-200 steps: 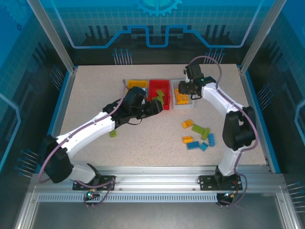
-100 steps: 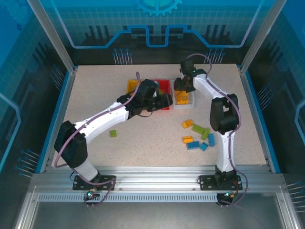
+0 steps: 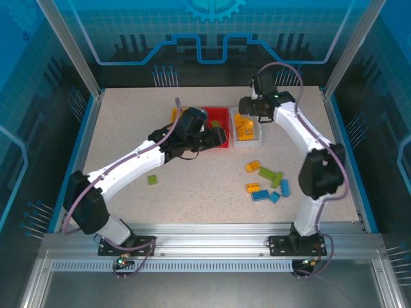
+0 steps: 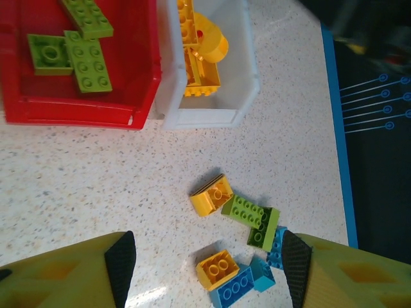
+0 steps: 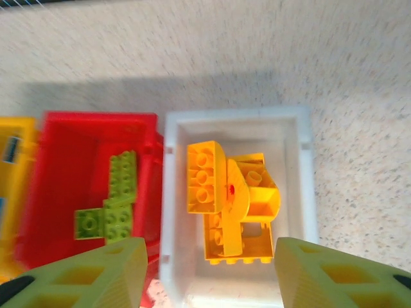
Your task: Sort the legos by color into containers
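Nearest us, a lone lime green brick [image 3: 152,179] lies apart, and a loose cluster of blue, green and orange-yellow bricks [image 3: 266,183] waits unsorted. Our left gripper [image 4: 207,247] hangs spread and empty before the red bin [image 4: 77,119] of green bricks. Our right gripper [image 5: 210,250], likewise released, hovers over the white bin [image 5: 307,192] of orange-yellow bricks. We judge ourselves between picks. Next we reach for the cluster, with blues presumably going to the yellow bin [image 5: 16,212].

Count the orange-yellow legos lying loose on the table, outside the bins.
2. One brick lies nearest the white bin; the other sits at the pile's near edge, beside a blue brick. The left arm may hide more.
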You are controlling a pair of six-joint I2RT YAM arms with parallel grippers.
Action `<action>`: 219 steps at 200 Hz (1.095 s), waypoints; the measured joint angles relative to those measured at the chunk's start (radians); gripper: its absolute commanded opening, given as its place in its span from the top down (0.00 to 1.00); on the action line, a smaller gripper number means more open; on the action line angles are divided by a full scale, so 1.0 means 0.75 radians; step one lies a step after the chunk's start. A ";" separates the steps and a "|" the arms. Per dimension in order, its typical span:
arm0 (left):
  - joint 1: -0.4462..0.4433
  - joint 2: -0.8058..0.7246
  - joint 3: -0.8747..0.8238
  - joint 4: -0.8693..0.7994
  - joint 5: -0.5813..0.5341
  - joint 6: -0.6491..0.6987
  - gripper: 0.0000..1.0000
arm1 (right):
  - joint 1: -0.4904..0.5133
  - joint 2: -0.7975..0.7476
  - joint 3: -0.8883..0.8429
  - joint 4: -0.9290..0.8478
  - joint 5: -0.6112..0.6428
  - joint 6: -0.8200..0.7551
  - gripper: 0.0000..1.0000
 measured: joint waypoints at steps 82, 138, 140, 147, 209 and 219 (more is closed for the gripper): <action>0.153 -0.240 -0.233 -0.466 -0.209 0.043 0.26 | 0.511 -0.708 -0.770 0.304 -0.146 -0.091 0.25; 0.404 -0.273 -0.499 -0.595 -0.245 0.195 0.16 | 0.936 -0.727 -1.096 0.522 -0.232 -0.008 0.23; 0.409 -0.269 -0.501 -0.595 -0.244 0.201 0.16 | 0.940 -0.724 -1.099 0.527 -0.232 -0.003 0.23; 0.427 -0.248 -0.509 -0.585 -0.245 0.225 0.16 | 0.950 -0.710 -1.106 0.548 -0.232 0.013 0.23; 0.554 -0.052 -0.610 -0.452 -0.244 0.330 0.30 | 0.986 -0.620 -1.096 0.627 -0.231 0.067 0.23; 0.563 -0.037 -0.611 -0.427 -0.242 0.342 0.33 | 0.986 -0.614 -1.084 0.627 -0.231 0.072 0.24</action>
